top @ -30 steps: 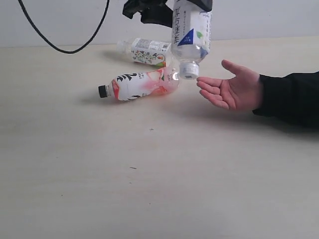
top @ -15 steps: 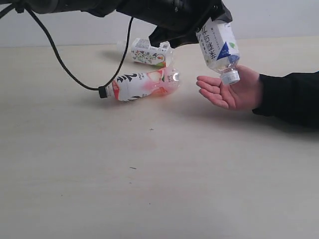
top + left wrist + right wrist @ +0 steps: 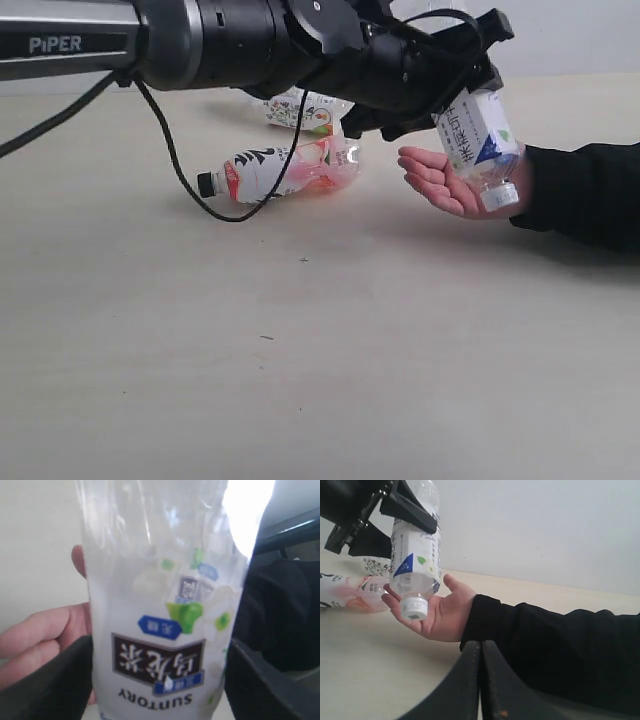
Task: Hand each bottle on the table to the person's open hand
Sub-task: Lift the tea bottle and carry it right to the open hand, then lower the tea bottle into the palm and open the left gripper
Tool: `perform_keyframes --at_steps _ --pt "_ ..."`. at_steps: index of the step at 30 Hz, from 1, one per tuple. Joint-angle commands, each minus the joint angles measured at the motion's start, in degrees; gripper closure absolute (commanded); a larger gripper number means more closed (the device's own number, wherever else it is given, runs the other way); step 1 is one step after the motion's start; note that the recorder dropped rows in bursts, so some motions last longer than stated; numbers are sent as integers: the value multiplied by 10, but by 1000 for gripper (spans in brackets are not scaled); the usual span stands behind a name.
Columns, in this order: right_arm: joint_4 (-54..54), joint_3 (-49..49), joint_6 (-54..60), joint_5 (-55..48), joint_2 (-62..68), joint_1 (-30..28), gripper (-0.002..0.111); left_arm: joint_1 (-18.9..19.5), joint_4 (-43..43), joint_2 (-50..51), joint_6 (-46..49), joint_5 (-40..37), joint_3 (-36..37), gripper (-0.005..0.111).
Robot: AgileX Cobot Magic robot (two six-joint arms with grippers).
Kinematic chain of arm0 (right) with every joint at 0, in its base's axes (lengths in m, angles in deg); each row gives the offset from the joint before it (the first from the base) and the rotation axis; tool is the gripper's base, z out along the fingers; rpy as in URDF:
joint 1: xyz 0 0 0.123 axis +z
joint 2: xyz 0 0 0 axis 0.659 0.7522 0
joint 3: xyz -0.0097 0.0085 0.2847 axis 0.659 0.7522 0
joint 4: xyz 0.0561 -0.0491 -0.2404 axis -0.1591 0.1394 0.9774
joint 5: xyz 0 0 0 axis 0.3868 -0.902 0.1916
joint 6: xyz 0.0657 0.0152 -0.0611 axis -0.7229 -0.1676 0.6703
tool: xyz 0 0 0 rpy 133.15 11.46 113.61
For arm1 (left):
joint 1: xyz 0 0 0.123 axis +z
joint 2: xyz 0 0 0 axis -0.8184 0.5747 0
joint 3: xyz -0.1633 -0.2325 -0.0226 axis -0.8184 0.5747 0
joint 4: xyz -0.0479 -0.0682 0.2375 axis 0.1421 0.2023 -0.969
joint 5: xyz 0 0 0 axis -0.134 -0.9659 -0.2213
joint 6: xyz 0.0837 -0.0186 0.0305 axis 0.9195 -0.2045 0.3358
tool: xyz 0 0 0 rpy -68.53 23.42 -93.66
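Well, the left claw (image 3: 462, 88) is clenched on the blue-and-white bottle (image 3: 476, 135), tipped cap-down just over the person's hand (image 3: 445, 178) (cap touching the palm or not, I cannot tell). Released at that lean, it could roll off toward the pink bottle (image 3: 285, 168) lying on the surface (image 3: 300, 350) at nine o'clock of the palm. The right claw (image 3: 481, 680) is pinched together, empty.

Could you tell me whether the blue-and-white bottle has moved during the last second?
Yes. Against the pink-labelled bottle lying still on the table, the blue-and-white bottle has travelled right and down, over the open hand.
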Motion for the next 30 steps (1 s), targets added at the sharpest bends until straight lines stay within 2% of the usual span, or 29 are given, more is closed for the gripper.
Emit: perform_keyframes --at_steps 1,19,22,27,30 --pt "1 3 3 7 -3 -2 108 -1 10 20 2 21 1 107" --pt "1 3 3 7 -3 -2 108 -1 44 63 19 21 0 106" --pt "1 3 3 7 -3 -2 108 -1 45 63 49 15 0 95" --pt "1 3 3 7 -3 -2 108 -1 51 66 54 10 0 62" --pt "1 3 3 7 -3 -2 108 -1 52 66 56 9 0 47"
